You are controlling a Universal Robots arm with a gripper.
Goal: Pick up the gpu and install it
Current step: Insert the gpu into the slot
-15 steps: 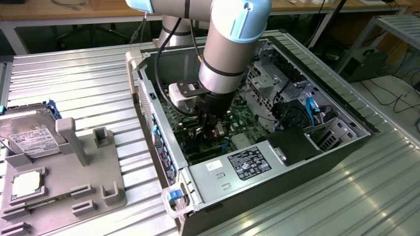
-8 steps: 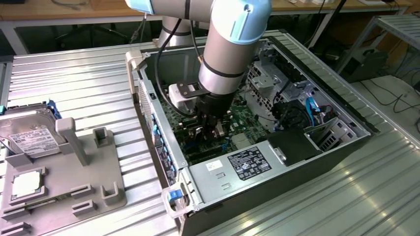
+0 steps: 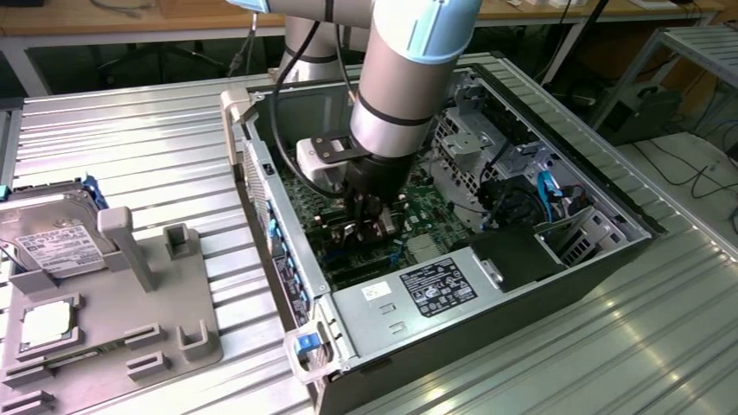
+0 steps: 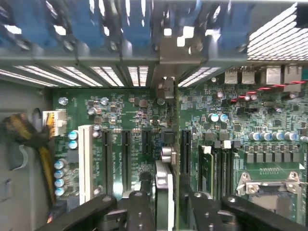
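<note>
The pincer [image 4: 163,204], part-open, seemingly straddles the gpu [image 4: 164,185] standing upright on the motherboard [image 4: 130,115].

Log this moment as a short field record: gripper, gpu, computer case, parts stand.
gripper: lowered inside the open computer case, over the motherboard
gpu: seen edge-on between the gripper's fingers, standing upright over the expansion slots, silver bracket end toward the case's rear wall
seating: cannot tell whether the card is fully in its slot
parts stand: on the exterior view's left, outside the case, holding a hard drive and a CPU chip
</note>
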